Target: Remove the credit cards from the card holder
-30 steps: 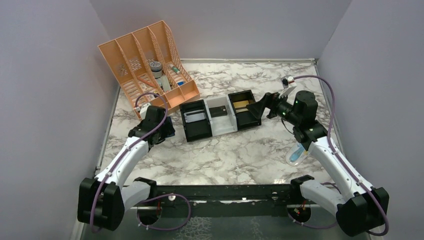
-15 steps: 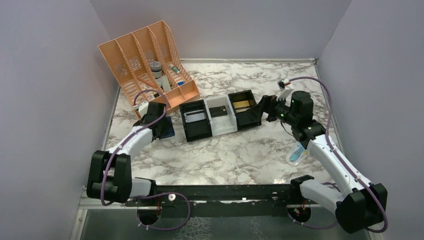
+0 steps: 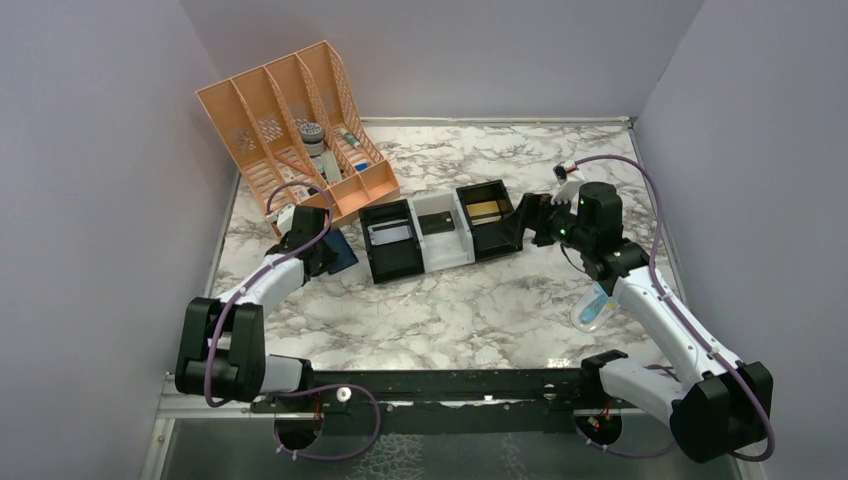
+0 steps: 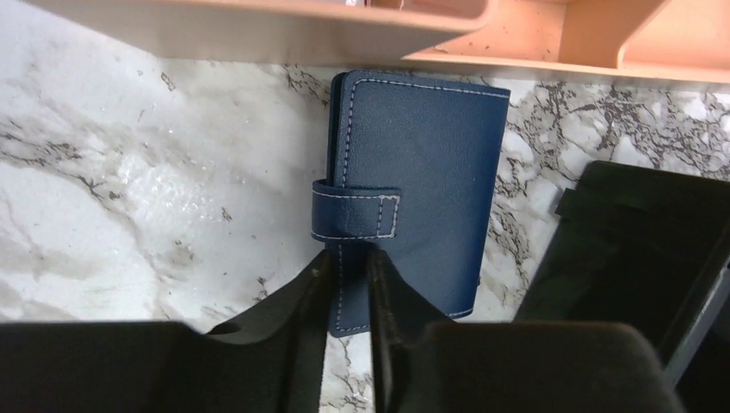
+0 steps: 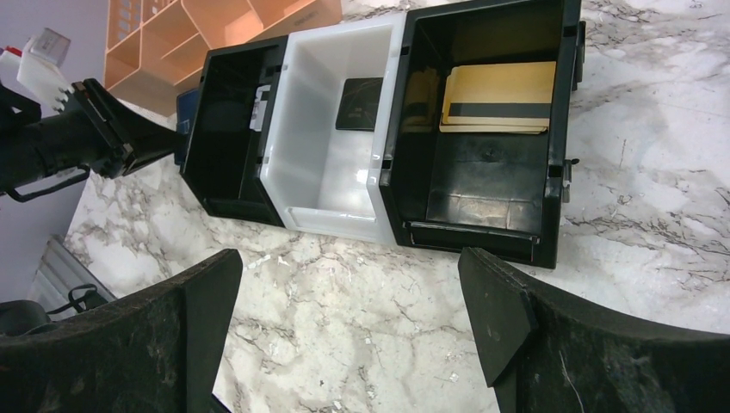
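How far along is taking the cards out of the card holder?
Done: perhaps some; gold-tan cards lie in a black tray. In hand: the left gripper seems to pinch the card holder at its near edge. Left: it is shut, strap fastened, so opening and emptying it remain.

Plain lilac walls, white grey-veined marble tabletop, even light

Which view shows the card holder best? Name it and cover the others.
Left wrist: the card holder sits large, centred, closed, strap fastened. Top external shows it small, partly hidden by the left arm. Right wrist catches only a blue sliver behind the black tray.
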Motion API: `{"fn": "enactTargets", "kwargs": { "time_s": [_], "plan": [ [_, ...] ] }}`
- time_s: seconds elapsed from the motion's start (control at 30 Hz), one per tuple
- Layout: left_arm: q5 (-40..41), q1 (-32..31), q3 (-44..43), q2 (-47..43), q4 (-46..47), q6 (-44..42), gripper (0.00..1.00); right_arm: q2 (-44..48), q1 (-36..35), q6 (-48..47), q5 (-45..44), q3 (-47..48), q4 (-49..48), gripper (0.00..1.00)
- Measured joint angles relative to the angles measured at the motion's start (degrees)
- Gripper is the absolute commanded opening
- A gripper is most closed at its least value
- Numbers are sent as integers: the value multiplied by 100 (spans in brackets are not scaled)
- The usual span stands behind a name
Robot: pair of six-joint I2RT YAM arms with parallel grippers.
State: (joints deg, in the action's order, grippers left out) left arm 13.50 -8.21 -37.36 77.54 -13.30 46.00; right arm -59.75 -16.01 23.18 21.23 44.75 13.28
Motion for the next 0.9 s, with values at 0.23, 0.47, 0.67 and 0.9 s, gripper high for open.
{"fn": "enactTargets", "kwargs": {
  "time_s": [0.23,0.47,0.67,0.9],
  "plan": [
    [-205,0,358,-625,-50,166,0,-2,0,15,0,0,2,99],
    [-417,0,719,-1773,-374,319,0,-11,0,70,7,0,4,99],
    [-599,0,754,-2605,-931,372,0,-11,0,146,125,0,4,99],
    [-787,-17,568,-3338,-2149,407,0,17,0,313,448,-9,4,99]
  ]
}}
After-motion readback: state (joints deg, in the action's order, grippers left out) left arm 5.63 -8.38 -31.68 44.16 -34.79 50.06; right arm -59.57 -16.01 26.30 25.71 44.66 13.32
